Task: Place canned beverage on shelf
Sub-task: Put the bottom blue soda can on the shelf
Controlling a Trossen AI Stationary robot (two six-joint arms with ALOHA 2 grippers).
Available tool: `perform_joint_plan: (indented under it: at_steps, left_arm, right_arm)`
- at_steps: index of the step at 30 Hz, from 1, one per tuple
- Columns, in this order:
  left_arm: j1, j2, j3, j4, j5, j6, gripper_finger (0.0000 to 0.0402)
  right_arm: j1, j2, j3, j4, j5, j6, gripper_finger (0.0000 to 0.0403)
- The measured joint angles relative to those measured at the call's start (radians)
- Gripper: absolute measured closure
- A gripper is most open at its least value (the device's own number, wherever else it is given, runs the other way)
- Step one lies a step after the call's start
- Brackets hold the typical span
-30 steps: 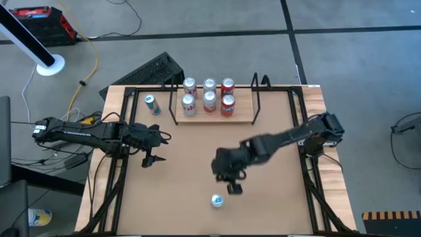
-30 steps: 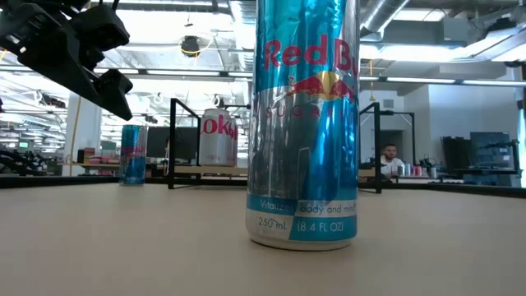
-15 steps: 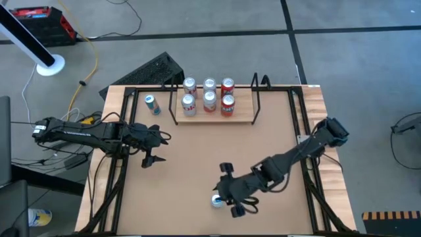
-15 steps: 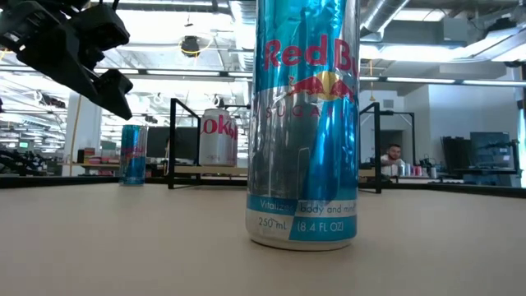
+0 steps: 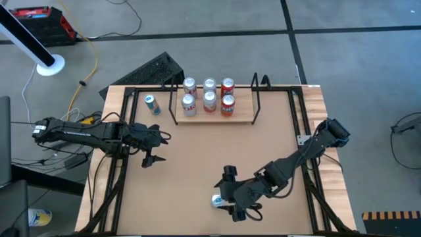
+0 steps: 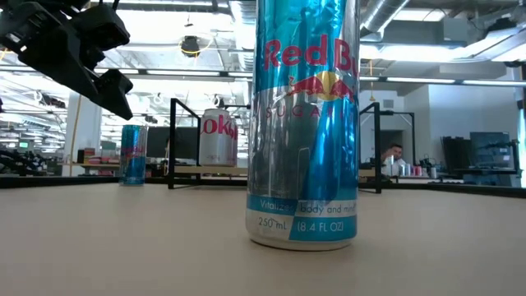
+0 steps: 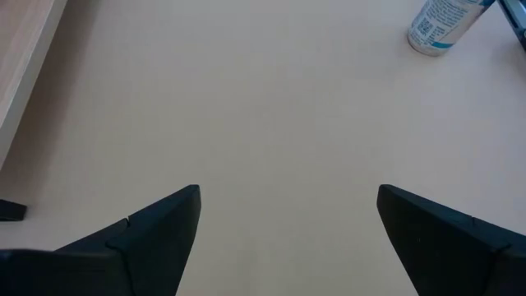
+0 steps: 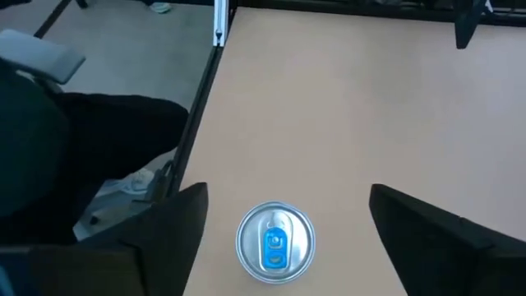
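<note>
The likeliest slip from here is a tipped can: the Red Bull can (image 5: 216,201) is tall and slim, standing upright near the table's front edge, and a finger of the right gripper (image 5: 241,210) that clips its rim or shoulder on the way down would probably topple it and send it rolling toward that edge. A grasp closed too high or off-centre could also let the smooth aluminium wall twist between the pads during the long carry to the shelf (image 5: 214,116). The right gripper hovers above the can with its fingers spread wide apart; in the right wrist view the can's silver top with its blue tab (image 8: 275,242) sits between the two dark fingers (image 8: 156,232), a little nearer one of them than the other, so the gripper looks not quite centred and not yet lowered around the body. The can is touched by nothing. The shelf lies well away from this gripper, across the table, already carrying six cans in two rows, with bare plank left at one end. The left gripper (image 5: 152,160) waits over the table's left side, its fingers parted and empty, with a second blue can (image 5: 152,104) standing beyond it, just outside the shelf frame.
</note>
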Motion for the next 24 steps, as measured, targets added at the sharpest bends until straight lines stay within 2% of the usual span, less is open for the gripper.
perform_joint_plan:
  at_steps: [17, 24]
  left_arm:
    - [0.000, 0.000, 0.000, 0.000, -0.001, 0.008, 0.0047]
    - [0.000, 0.001, 0.000, 0.002, -0.001, 0.008, 0.0047]
  right_arm:
    - [0.015, 0.001, -0.121, 0.091, 0.049, 0.086, 0.0042]
    - [0.022, 0.081, -0.120, 0.145, 0.061, 0.051, 0.0042]
